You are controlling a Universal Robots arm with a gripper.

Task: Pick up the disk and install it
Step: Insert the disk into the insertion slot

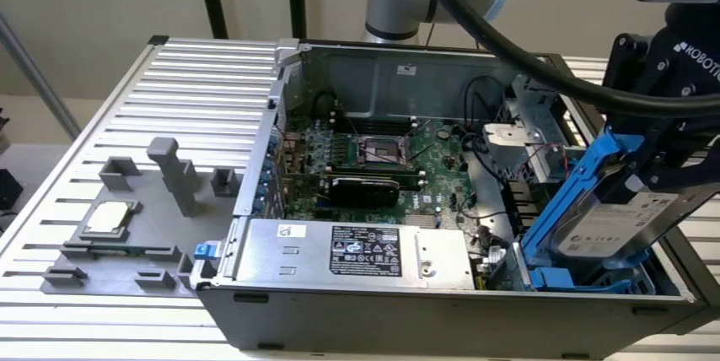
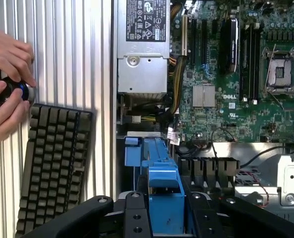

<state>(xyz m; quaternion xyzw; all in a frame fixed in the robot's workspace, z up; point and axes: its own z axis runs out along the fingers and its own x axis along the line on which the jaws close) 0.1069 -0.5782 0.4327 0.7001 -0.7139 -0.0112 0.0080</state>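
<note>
The disk [image 1: 613, 228], a silver-grey drive with a white label in blue carrier rails, hangs tilted over the front corner of the open computer case [image 1: 450, 315], at the exterior view's right. My gripper [image 1: 666, 177] is shut on its upper end, black fingers clamping both sides. Its lower end reaches down towards the blue drive bay [image 1: 579, 281] inside the case; whether they touch I cannot tell. In the wrist view the disk's blue carrier [image 2: 162, 181] sits between my gripper's [image 2: 164, 214] black fingers [image 2: 134, 215], above the bay's blue frame [image 2: 136, 151].
A silver power supply [image 1: 360, 249] with a black label sits beside the bay, the green motherboard [image 1: 383, 150] behind it. A small square chip [image 1: 107, 218] rests on a grey fixture. A person's hands [image 2: 5, 54] work a black knob [image 2: 18, 91] next to a keyboard [image 2: 55, 163].
</note>
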